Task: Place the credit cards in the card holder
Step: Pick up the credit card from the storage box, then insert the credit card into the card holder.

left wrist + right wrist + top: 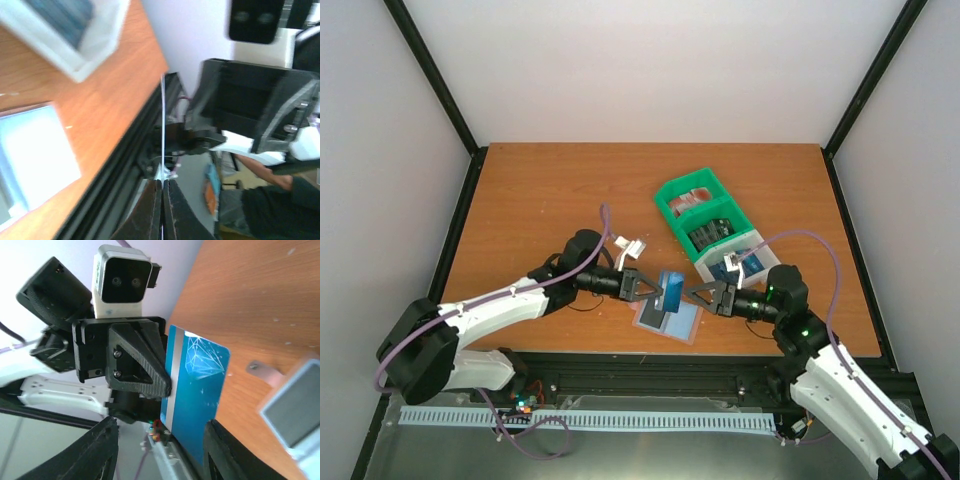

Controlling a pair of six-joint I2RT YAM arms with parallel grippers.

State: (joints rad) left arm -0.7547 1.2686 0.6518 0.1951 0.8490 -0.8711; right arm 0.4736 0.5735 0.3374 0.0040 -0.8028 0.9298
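Note:
A blue credit card (672, 290) stands on edge in the air well above the open card holder (668, 322), which lies flat near the table's front edge. My left gripper (653, 288) is shut on the card's left side. In the left wrist view the card (162, 125) shows as a thin white line rising from the closed left gripper (162, 184). My right gripper (704, 294) faces it from the right, open. In the right wrist view the card (197, 385) sits ahead of the spread right gripper (162, 455), close to its right-hand finger and pinched by the left arm's finger (145, 367).
A green-and-white compartment tray (672, 192) stands behind the right gripper, with red-and-white cards (692, 202), dark cards (713, 232) and blue cards (753, 262) in it. A black rail (650, 365) runs along the table's front edge, right below the card holder.

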